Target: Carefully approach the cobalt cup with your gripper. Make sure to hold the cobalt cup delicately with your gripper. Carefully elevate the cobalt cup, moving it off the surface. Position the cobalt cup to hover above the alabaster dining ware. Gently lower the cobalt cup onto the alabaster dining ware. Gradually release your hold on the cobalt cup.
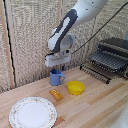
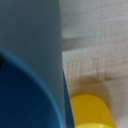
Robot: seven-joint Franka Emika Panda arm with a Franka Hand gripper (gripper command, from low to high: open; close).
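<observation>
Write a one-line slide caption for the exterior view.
White robot hand poised directly above glossy blue mug, with shallow yellow bowl and large white plate nearby.

The cobalt cup (image 1: pixel 56 77) is a glossy medium blue; in the wrist view its wall (image 2: pixel 30 60) looks a darker, greyish blue. The alabaster dining ware (image 1: pixel 33 112) is white with a faint floral pattern around its rim. The bowl (image 1: pixel 76 88) is bright yellow. A small block (image 1: pixel 56 94) is orange-yellow. The table (image 1: pixel 95 107) is light wood with pale grain. The gripper (image 1: pixel 59 65) is white with dark fingers. The rack (image 1: pixel 107 61) is dark grey with metallic bars.
</observation>
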